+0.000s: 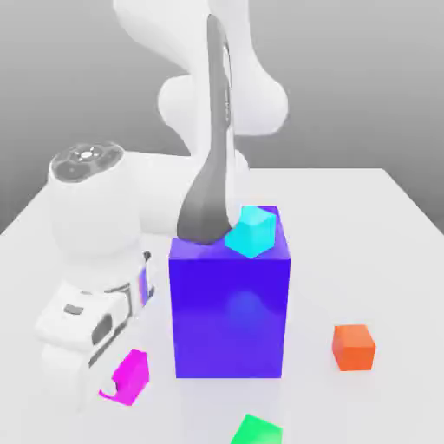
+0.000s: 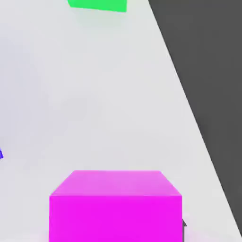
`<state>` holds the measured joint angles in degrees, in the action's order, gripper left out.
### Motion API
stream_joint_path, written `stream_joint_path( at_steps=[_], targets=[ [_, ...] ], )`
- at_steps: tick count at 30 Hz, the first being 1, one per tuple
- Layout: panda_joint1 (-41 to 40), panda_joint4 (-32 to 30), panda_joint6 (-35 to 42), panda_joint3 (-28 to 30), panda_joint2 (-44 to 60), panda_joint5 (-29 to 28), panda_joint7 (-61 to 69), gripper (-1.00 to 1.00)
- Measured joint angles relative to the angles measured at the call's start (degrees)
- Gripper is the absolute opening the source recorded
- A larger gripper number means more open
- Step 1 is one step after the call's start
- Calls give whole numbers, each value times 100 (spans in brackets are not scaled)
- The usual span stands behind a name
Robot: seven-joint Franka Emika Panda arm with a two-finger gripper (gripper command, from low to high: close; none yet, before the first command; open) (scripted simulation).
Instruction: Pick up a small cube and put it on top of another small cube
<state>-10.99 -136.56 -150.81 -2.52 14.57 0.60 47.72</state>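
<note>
1. Exterior view: the gripper (image 1: 117, 377) sits low at about 8 o'clock of the blue block (image 1: 230, 316), its jaws clamped on the pink cube (image 1: 130, 375); the cube is at the fingertips, just over the table (image 1: 381, 260), so no reach remains and the coming move is judged a lift and carry.
2. Exterior view, candidate bases: the green cube (image 1: 257, 431) lies nearest, at about 4 o'clock of the pink cube; the orange cube (image 1: 353, 347) lies farther, at 3 o'clock; the cyan cube (image 1: 252, 231) rests atop the block, at 1 o'clock.
3. Hand view: the pink cube (image 2: 116, 205) sits close under the camera, square-faced, no long axis; the green cube (image 2: 97, 4) lies well apart at 12 o'clock.
4. Count: four small cubes, one of each colour; one block; one arm.
</note>
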Motion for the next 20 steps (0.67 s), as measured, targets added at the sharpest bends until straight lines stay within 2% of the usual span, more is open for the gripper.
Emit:
stream_joint_path(
  at_steps=[4,12,16,17,20],
  targets=[
    [259,350,250,-541,101,-271,985,-100],
    [235,306,470,-1010,-143,-556,2818,-100],
    [335,331,-67,-904,434,-853,2864,-100],
    [377,342,-228,-850,609,-927,2820,100],
    [377,342,-227,-850,609,-927,2820,100]
  ],
)
